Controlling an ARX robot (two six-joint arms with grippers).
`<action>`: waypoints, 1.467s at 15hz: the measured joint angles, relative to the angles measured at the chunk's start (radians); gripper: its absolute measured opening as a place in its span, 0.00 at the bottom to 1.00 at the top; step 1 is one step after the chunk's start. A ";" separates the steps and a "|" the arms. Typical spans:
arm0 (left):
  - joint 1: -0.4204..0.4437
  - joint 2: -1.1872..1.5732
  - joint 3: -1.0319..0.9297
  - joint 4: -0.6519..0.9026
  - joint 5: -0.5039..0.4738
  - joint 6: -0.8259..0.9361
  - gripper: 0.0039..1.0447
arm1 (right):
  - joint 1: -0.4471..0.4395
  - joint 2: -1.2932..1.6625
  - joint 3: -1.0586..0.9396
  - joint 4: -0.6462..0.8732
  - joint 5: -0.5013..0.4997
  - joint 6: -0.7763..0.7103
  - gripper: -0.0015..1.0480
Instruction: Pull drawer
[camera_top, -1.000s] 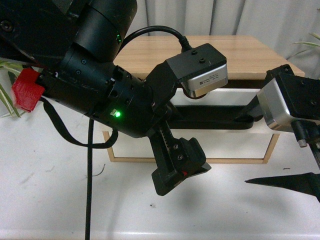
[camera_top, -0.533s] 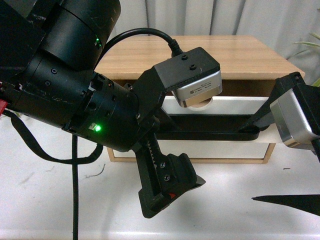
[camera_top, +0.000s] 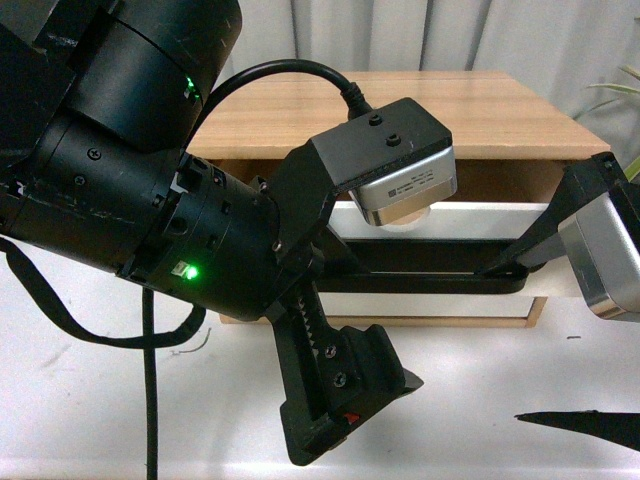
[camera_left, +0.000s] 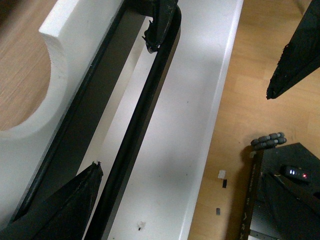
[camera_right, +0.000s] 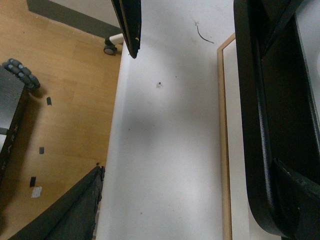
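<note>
The drawer (camera_top: 470, 225) has a white front with a long black bar handle (camera_top: 430, 282) and stands partly out of the wooden cabinet. Its half-round notch (camera_left: 20, 85) shows in the left wrist view, beside the handle (camera_left: 135, 125). My left gripper (camera_top: 375, 320) (camera_left: 185, 165) is open, with one finger (camera_left: 65, 205) tucked behind the bar. My right gripper (camera_top: 505, 345) (camera_right: 187, 164) is open too. One of its fingers (camera_right: 295, 200) is hooked behind the handle (camera_right: 252, 125) near its right end. The other finger (camera_top: 585, 425) hangs free over the table.
The cabinet's wooden top (camera_top: 480, 110) lies above the drawer. The cabinet stands on a white table (camera_top: 480, 380). Plant leaves (camera_top: 620, 90) show at the far right. A black cable (camera_top: 150, 400) hangs at the left. The robot base's wheel (camera_left: 267, 141) is on the floor below.
The drawer front and its handle have slid out toward me, and the dark gap above the front has widened. Both arms have drawn back with it.
</note>
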 joint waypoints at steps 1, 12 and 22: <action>0.000 0.000 0.000 0.012 -0.002 -0.013 0.94 | 0.000 0.000 0.000 0.009 -0.001 0.003 0.94; 0.062 -0.122 0.045 -0.011 0.052 -0.077 0.94 | -0.022 -0.085 0.039 -0.028 -0.075 0.077 0.94; 0.490 -0.345 -0.119 0.548 -0.005 -0.633 0.94 | -0.261 -0.240 -0.139 0.859 -0.159 0.927 0.94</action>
